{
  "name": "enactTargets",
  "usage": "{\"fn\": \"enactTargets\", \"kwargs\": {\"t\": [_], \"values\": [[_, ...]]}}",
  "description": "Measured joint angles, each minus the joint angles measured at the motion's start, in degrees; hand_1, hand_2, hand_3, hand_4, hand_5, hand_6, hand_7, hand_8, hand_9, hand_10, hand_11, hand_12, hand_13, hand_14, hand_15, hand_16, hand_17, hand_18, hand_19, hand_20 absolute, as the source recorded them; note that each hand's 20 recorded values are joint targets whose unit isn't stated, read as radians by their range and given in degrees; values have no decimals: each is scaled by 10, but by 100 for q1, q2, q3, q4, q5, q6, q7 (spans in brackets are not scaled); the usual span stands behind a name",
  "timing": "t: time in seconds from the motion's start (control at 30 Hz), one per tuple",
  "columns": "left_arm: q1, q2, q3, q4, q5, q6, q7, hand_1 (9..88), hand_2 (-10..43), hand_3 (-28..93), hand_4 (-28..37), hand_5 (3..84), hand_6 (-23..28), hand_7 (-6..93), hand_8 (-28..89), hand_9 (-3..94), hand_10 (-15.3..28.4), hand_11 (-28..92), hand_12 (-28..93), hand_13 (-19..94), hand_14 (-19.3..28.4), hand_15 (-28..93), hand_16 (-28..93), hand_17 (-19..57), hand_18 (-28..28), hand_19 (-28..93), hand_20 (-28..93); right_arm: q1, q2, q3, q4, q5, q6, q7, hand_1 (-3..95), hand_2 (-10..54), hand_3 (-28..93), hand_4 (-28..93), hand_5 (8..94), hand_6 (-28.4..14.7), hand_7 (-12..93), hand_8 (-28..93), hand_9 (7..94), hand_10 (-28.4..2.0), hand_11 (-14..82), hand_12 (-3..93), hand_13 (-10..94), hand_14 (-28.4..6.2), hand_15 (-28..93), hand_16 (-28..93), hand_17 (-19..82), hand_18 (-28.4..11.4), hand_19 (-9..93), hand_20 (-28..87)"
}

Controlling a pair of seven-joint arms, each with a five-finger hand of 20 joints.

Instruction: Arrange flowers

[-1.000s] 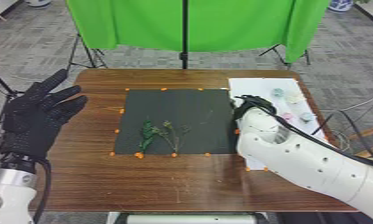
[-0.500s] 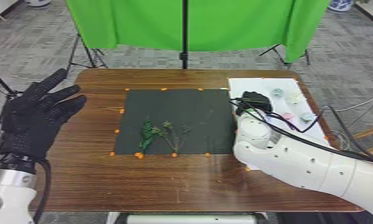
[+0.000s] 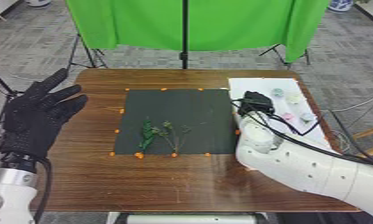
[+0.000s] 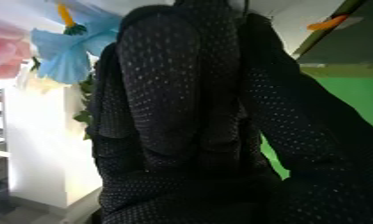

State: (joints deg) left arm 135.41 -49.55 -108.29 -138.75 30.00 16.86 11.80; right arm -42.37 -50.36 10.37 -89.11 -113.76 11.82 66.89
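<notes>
In the head view my right hand is over the upper left part of the white board, left of the blue flower and pink flower. Viewed from the wrist, the right hand has fingers curled in toward the palm with the thumb close beside them. A blue flower and a pink flower lie near it. Green leafy stems and thin budded stems rest on the dark mat. My left hand is raised at the table's left side, fingers spread.
The white board lies along the right of the brown table, with a cream flower and a pale blue one. Orange markers edge the mat. Cables loop along the right arm. A green cloth hangs beyond the table.
My right hand has shifted slightly to the right, away from the dark mat's edge, and its pose has turned. The left hand and the stems on the mat have stayed still.
</notes>
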Motion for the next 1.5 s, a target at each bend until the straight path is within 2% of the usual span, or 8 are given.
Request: {"fn": "enactTargets", "kwargs": {"t": [0.33,0.67,0.77,0.93,1.03,1.5], "values": [[14,-4,3,0,2,3,-12,210,95,771,-283,324,79,145,-98,304,199,284,105,233,276,552,-113,-97,243,575,108,36,191,-230,-44,-335,686,-1,527,-95,753,-283,875,-16,229,104,927,-93,257,279,875,-43,577,185,428,-201,932,69],[99,-13,-24,-16,2,15,0,209,95,772,-283,323,78,145,-98,305,198,285,104,235,274,550,-113,-97,243,575,110,192,306,-154,-467,-551,832,-17,532,-95,756,-283,882,-20,222,117,932,-94,257,280,877,-47,585,183,426,-210,932,93],[138,-18,-44,-24,2,20,2,209,95,771,-283,323,78,146,-99,305,197,284,103,235,275,550,-112,-97,243,575,110,133,337,58,-803,-548,740,-64,533,-95,758,-282,882,-22,220,124,932,-94,259,280,877,-50,591,184,423,-214,932,101],[176,-26,-55,-36,3,28,4,208,95,772,-283,324,78,146,-100,305,198,284,103,237,276,550,-111,-97,244,575,112,-277,337,775,-1503,-453,42,-191,536,-95,756,-282,884,-24,213,128,931,-98,265,279,875,-53,599,182,420,-218,932,113],[202,-35,-77,-48,3,35,5,208,95,771,-283,324,79,147,-100,306,198,285,104,238,276,550,-111,-97,244,575,112,-444,325,808,-1787,-432,-78,-216,537,-95,754,-279,885,-25,211,129,931,-99,268,275,875,-53,602,181,419,-220,932,119],[204,-51,-79,-50,10,49,-21,209,97,768,-283,326,81,148,-99,311,202,285,106,242,283,554,-109,-98,248,578,112,-1178,65,697,-1996,-257,-328,-195,537,-95,738,-266,882,-23,212,120,925,-104,298,252,873,-59,616,172,418,-223,932,129]]}}
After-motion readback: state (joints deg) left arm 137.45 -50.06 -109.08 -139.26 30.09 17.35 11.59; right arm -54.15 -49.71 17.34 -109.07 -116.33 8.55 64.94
